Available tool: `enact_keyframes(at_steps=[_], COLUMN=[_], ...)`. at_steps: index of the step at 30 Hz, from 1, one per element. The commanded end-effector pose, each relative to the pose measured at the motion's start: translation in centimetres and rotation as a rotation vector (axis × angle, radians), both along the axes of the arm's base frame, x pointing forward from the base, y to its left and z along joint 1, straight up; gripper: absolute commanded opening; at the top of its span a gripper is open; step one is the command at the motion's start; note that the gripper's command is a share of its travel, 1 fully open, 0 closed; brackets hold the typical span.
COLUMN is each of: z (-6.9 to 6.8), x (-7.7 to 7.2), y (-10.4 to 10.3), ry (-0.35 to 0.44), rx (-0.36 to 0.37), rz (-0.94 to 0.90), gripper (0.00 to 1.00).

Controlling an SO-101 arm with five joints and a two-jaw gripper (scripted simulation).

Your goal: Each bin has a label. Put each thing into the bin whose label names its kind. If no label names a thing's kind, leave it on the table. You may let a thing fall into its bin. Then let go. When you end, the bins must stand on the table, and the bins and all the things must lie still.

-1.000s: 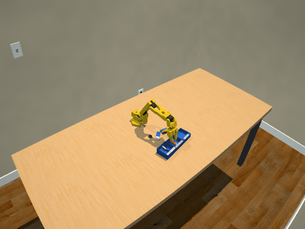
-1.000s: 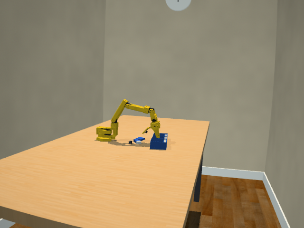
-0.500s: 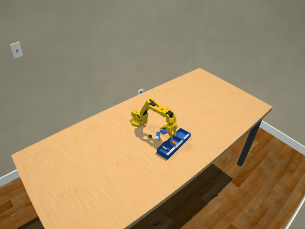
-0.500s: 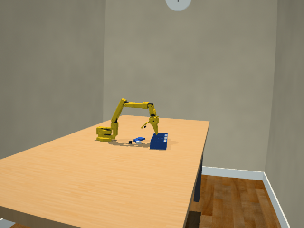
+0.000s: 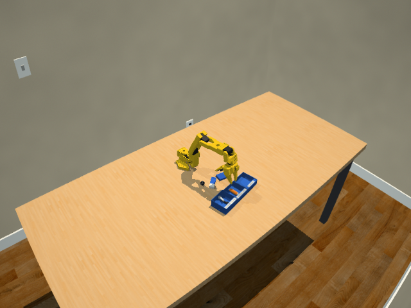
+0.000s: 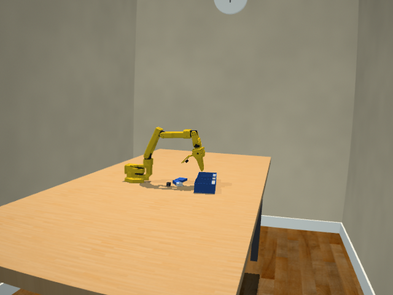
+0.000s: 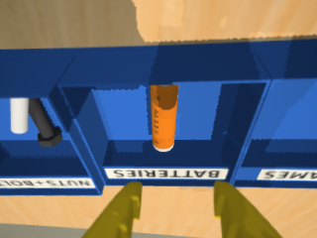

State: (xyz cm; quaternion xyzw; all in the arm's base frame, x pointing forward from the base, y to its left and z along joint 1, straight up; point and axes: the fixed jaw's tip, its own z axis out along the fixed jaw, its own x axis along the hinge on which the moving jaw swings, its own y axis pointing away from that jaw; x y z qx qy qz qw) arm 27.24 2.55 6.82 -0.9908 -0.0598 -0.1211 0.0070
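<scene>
Three joined blue bins [image 5: 236, 190] stand on the table in front of the arm. In the wrist view the middle bin is labelled BATTERIES [image 7: 165, 174] and an orange battery [image 7: 163, 118] lies still inside it, also seen in the top view [image 5: 233, 191]. The left bin, labelled NUTS+BOLTS [image 7: 47, 182], holds a dark bolt [image 7: 45, 124] and a white cylinder [image 7: 19, 115]. The right bin's label [image 7: 287, 175] is cut off. My gripper [image 7: 175, 190] hangs above the near rim of the middle bin, fingers apart with nothing between them [image 5: 231, 177].
On the table beside the bins lie a blue-and-white box [image 5: 212, 182], a flat blue thing [image 5: 221, 176] and a small black thing [image 5: 201, 182]. The arm's base [image 5: 185, 159] stands behind them. The table's edge is far off.
</scene>
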Motion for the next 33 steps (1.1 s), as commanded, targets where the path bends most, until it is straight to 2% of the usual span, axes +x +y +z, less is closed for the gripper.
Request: enact_keyframes(at_steps=[1,20,33], z=[2.1,2.1,2.1], x=[0.7,0.6,-0.6], y=[-0.2,-0.3,-1.4], ry=[-0.086,-0.083,-0.054], rx=[0.009,0.014,0.055], rz=[-0.001,-0.022,-0.222], gripper=[0.16,0.16,0.17])
